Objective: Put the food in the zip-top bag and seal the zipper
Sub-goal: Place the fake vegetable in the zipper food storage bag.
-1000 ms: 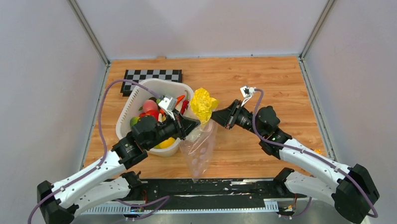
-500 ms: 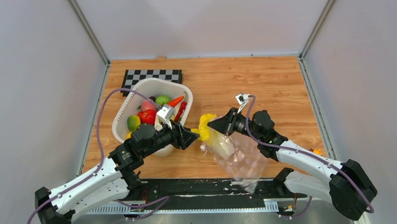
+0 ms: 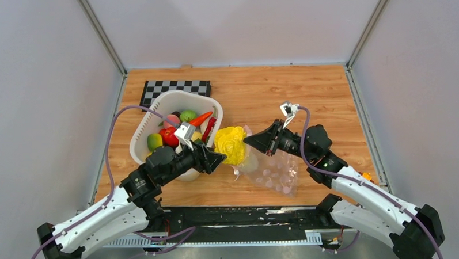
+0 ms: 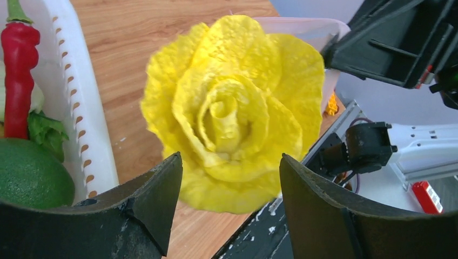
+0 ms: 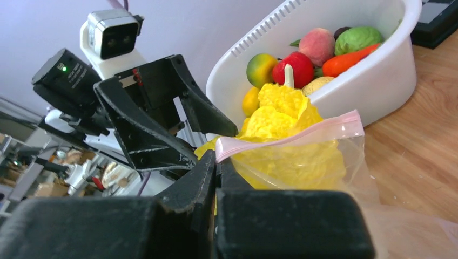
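At mid-surface (image 3: 307, 98), just right of the basket (image 3: 141, 141), the cabbage (image 3: 230, 145) is lodged in the mouth of the bag (image 3: 278, 174). The leafy head is out. The lower part is seen through the film, inside. The bag's body trails toward the near right, and its mouth is turned toward the left arm.

Left tool (image 4: 229, 162): the fingers (image 4: 151, 205) are spread wide and nothing is gripped. In the wrist view the cabbage's rosette is seen dead ahead, framed between the two fingers. Contact with the leaves cannot be made out.

Right tool (image 5: 216, 162): the fingers are pressed fully together on the bag's mouth edge, with the zipper (image 5: 291, 136) pinched where it enters them. The mouth is held up off the surface by this grip, and the pink strip is drawn across the cabbage's side.

Key relation: the cabbage's axis is laid roughly left to right, head toward the left tool, stem end toward the bag's closed end. The left tool is thus on that axis, at the head end, and is the only free one. A push along that line is judged the way to seat the cabbage, since much of the head is not yet past the strip.

Carrot (image 3: 202, 117), chili (image 3: 209, 129), tomato (image 3: 168, 135) and other pieces are noted in the basket, beside the left arm. The task is judged early: one item is partly bagged and the zipper is unsealed.
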### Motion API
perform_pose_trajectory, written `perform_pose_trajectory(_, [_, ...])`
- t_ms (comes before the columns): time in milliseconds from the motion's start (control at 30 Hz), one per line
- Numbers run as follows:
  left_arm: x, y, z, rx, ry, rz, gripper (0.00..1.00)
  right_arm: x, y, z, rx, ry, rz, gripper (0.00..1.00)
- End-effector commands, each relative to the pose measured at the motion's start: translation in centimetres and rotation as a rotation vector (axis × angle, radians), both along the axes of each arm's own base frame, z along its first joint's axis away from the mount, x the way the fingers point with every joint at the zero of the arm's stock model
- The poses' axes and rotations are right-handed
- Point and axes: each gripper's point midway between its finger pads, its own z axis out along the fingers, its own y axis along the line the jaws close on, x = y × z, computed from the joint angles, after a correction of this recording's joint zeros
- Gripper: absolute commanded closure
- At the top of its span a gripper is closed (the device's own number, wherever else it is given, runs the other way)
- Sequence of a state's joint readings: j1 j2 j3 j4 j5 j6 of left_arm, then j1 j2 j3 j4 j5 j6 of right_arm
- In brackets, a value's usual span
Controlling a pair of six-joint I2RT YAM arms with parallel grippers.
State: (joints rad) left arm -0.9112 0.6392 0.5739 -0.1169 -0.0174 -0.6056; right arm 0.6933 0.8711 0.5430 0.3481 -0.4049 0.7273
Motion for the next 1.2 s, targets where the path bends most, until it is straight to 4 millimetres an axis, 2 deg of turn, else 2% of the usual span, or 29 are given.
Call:
perform_pose_trajectory(0, [0.4, 0.7, 2.7, -0.091, -0.048, 0.049, 0.26, -1.4, -0.3, 3.5, -0.047, -0.138, 0.057, 1.00])
perform_pose_trajectory(133, [0.4, 0.6, 3.0, -0.082, -0.057, 0.039, 0.23, -1.9, -1.2, 3.8, -0.076, -0.199, 0.044, 1.00])
perform_pose_trajectory(300, [1.0, -0.6, 1.2, -0.048, -0.013, 0.031, 0.21, -3.9, -0.7, 5.2, -0.055, -0.253, 0.157, 1.00])
perform_pose_trajectory(500, [1.6, -2.8, 0.8, -0.073, -0.015, -0.017, 0.19, -5.3, -0.4, 4.8, -0.069, -0.280, 0.253, 1.00])
perform_pose_trajectory(600, [1.3, -3.9, 0.6, -0.094, -0.002, -0.061, 0.20, -5.9, -0.3, 4.7, -0.077, -0.297, 0.290, 1.00])
perform_pose_trajectory(700, [0.7, -4.8, 0.8, -0.134, -0.004, -0.117, 0.29, -5.8, -0.6, 4.7, -0.088, -0.303, 0.268, 1.00])
perform_pose_trajectory(867, [-0.6, -6.1, 1.3, -0.159, -0.007, -0.221, 0.61, -5.0, -0.8, 5.0, -0.085, -0.300, 0.216, 1.00])
perform_pose_trajectory(1000, [-0.1, -5.4, 1.0, -0.128, -0.014, -0.181, 0.68, -3.6, -0.7, 4.1, -0.120, -0.252, 0.160, 1.00])
perform_pose_trajectory(1067, [0.0, -4.8, 0.8, -0.095, -0.024, -0.160, 0.76, -3.1, -0.7, 3.4, -0.142, -0.225, 0.141, 1.00])
perform_pose_trajectory(1167, [-0.1, -4.3, 1.9, -0.090, -0.063, -0.161, 0.86, -2.5, -0.4, 2.6, -0.160, -0.194, 0.134, 1.00])
